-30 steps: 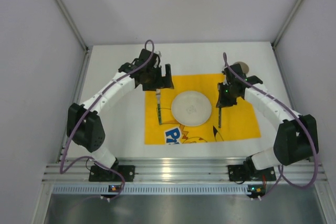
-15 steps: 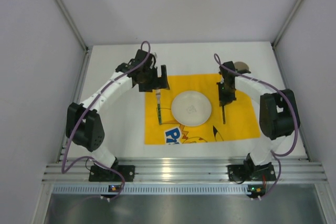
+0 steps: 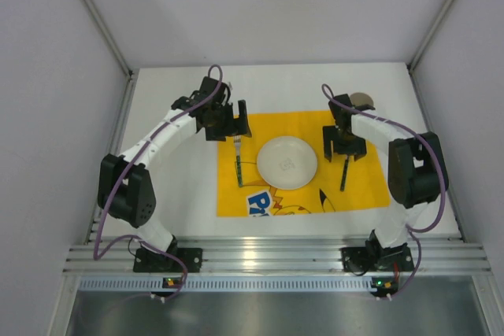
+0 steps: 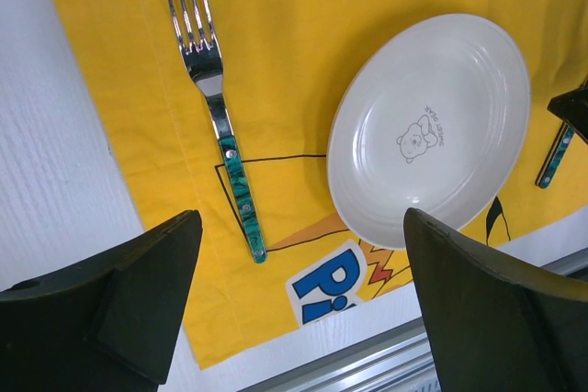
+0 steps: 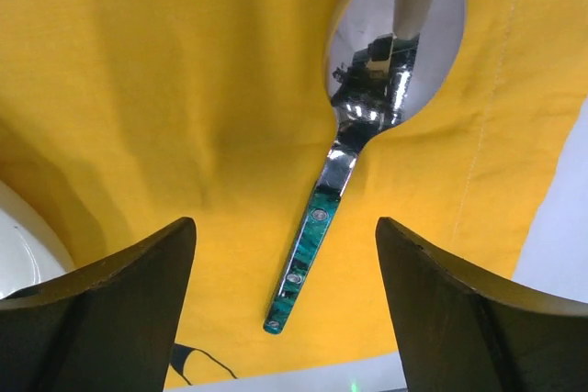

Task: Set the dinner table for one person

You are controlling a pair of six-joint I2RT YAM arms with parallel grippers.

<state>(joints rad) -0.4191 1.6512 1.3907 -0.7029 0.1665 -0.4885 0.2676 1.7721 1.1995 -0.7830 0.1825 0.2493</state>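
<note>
Top view: the white tabletop (image 3: 173,186) spans the scene, carrying a mat (image 3: 366,190), a plate (image 3: 287,163), a fork (image 3: 239,167) left and a spoon (image 3: 344,175) right.
Left wrist: left jaws wide apart, empty, above the fork.
Right wrist: right jaws wide apart, empty, over the spoon.
The setting seems finished; next, lift both arms clear.

The mat (image 4: 303,52) is yellow with cartoon print, the plate (image 4: 381,185) white, fork (image 4: 220,126) and spoon (image 5: 354,130) handles marbled green.

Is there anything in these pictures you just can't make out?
Top view: round object behind the right arm, half hidden; unidentifiable.
Top view: spoon bowl, covered by the right gripper.
Left wrist view: blue lettering on the mat, cut off by the mat's edge.
Right wrist view: spoon bowl's tip, cut off by the top edge.
</note>
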